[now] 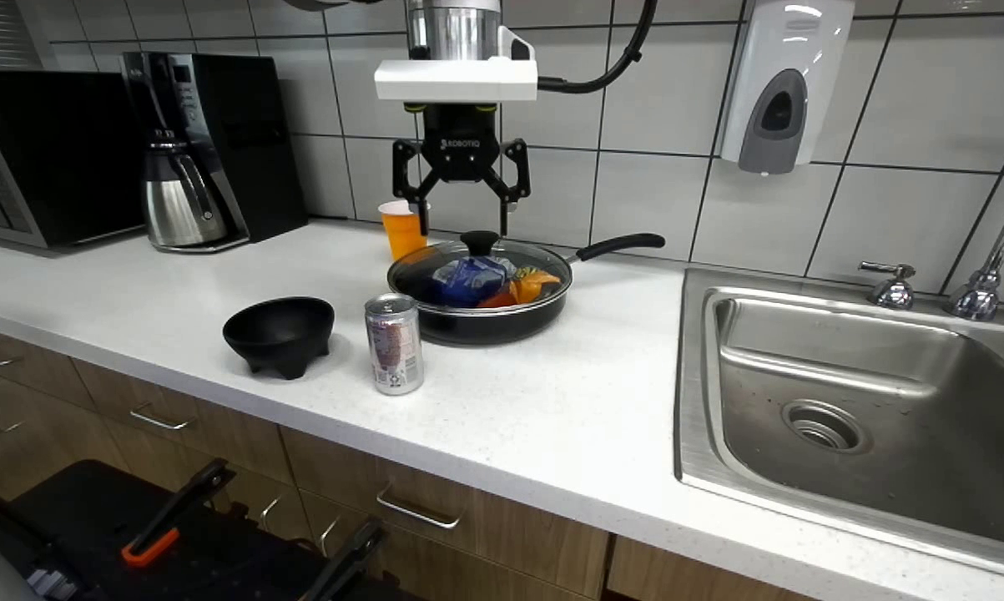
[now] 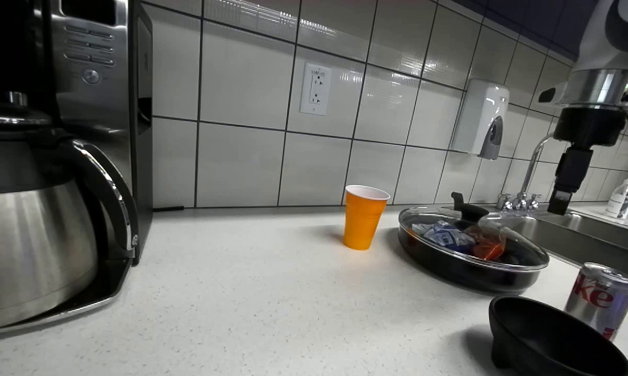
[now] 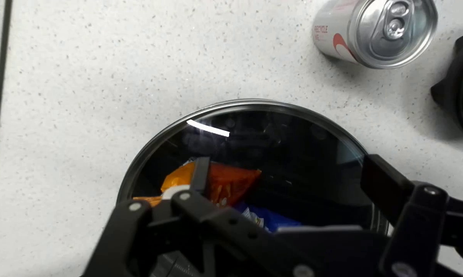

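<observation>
My gripper [image 1: 463, 224] is open and empty, pointing down above a black pan [image 1: 502, 329] with a glass lid. The lid's black knob [image 1: 479, 243] shows a little below the fingertips in an exterior view. Through the glass I see a blue packet [image 1: 473, 282] and an orange-red packet [image 1: 533, 285]. In the wrist view the fingers [image 3: 291, 175] stand wide apart over the lid [image 3: 289, 130]; the gripper's body hides the knob. The gripper [image 2: 560, 201] and pan [image 2: 470, 269] also show in an exterior view.
A silver can [image 1: 395, 344] stands in front of the pan, beside a black footed bowl [image 1: 280, 327]. An orange cup [image 1: 401, 232] stands behind the pan. The pan handle [image 1: 623, 245] points toward the sink [image 1: 698, 376]. A coffee maker [image 1: 243, 142] and soap dispenser [image 1: 789, 83] stand by the wall.
</observation>
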{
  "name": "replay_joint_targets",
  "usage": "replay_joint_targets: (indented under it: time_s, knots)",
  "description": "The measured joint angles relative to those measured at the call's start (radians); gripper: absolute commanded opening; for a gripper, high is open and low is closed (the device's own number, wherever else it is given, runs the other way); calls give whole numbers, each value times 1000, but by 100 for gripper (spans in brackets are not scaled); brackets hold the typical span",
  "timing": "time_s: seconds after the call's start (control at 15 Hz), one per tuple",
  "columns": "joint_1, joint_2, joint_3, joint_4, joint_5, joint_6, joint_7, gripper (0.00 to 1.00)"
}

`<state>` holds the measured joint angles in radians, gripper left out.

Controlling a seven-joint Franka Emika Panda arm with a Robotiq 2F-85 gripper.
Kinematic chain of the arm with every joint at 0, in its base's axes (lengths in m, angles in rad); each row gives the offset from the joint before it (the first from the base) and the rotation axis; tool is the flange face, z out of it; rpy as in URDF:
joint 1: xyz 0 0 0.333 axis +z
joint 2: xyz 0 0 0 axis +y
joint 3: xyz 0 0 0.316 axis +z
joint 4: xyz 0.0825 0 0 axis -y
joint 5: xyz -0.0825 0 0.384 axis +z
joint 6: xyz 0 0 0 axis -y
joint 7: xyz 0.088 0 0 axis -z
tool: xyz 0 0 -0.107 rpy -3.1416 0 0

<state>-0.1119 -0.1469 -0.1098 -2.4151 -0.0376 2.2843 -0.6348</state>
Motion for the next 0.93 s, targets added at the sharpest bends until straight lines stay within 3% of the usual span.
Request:
replay_joint_targets:
  time_s: [0.47, 0.93]
  knots:
    - [0, -114, -9, -81, -2, 0, 4, 100]
    - [0, -132, -12, -94, -2, 0, 6, 100]
